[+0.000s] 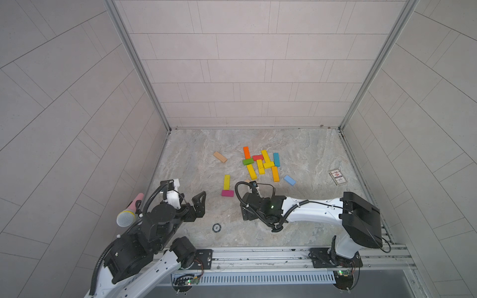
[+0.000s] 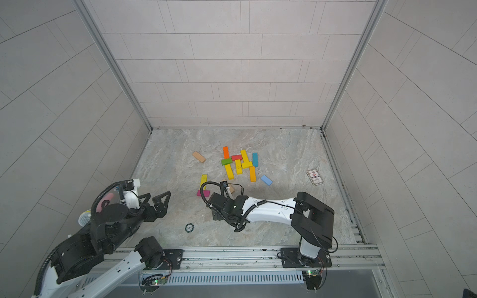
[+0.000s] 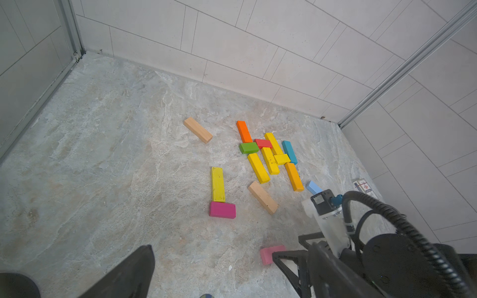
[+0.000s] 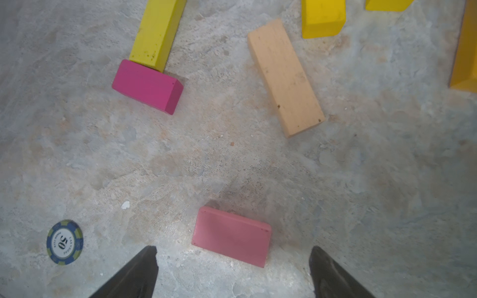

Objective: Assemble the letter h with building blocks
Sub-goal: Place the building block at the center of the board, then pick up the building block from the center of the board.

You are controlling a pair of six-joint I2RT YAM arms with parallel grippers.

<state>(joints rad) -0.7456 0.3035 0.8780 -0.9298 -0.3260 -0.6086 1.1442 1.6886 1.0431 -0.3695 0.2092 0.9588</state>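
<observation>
Poker chip (image 4: 64, 242) near pink block (image 4: 231, 236); printed card (image 1: 338, 177) well apart

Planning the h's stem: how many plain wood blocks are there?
2. One plain wood block lies alone toward the back wall; the other lies just ahead of the right tool. None seems hidden.

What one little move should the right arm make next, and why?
Probably lower the right gripper around the pink block, to grip it. Its jaws stand open and the block lies flat on the table, free of both, so nothing is held. Going down first would let the jaws close on it before the arm carries it to the letter.
</observation>
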